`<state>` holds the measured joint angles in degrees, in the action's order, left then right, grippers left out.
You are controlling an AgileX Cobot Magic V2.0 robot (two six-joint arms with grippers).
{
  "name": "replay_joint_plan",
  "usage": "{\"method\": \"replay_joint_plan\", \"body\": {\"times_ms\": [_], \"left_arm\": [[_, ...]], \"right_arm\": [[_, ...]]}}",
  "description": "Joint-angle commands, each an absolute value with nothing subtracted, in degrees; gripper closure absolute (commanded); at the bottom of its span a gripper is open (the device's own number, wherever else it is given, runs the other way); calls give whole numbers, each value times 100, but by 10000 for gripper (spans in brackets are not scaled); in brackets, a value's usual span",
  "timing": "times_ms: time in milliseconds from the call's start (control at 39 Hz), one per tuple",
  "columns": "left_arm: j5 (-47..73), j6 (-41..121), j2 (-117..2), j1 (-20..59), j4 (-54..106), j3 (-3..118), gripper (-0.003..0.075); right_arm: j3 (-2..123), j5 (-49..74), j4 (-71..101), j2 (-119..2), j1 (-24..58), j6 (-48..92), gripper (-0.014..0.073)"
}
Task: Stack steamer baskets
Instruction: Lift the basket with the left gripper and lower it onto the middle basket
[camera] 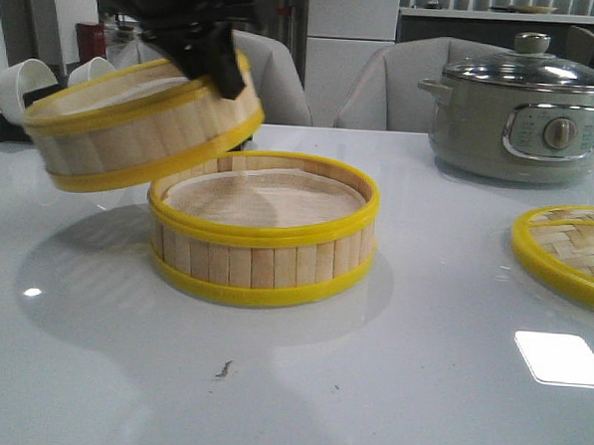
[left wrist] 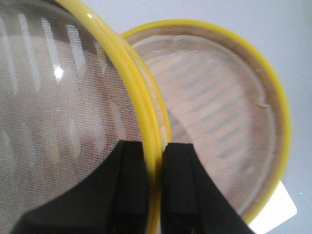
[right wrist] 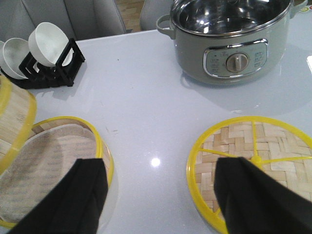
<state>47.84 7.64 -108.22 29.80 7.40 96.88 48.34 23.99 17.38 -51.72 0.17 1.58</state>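
Above the tabletop, left side | left tool is closed on the rim of the lifted steamer basket, tilted | second steamer basket rests lower, to its right, partly overlapped | right tool wide open, holds nothing, farther.

The left gripper is showing matte black, blocky fingers. The right gripper is showing broad, plain black fingers.
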Motion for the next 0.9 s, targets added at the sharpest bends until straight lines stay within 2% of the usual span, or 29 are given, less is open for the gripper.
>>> {"method": "replay_joint_plan", "body": {"times_ms": [0, 282, 872], "left_arm": [[4421, 757, -10566, 3437, 776, 10004, 632], [4376, 757, -11152, 4166, 763, 10143, 632], [4197, 753, -11343, 4190, 844, 10143, 624]], "right_arm": [[5052, 1977, 1731, -5134, -8, 174, 23], [5052, 1989, 1731, -5134, -8, 174, 23], [5052, 2013, 1731, -5134, -8, 174, 23]]}}
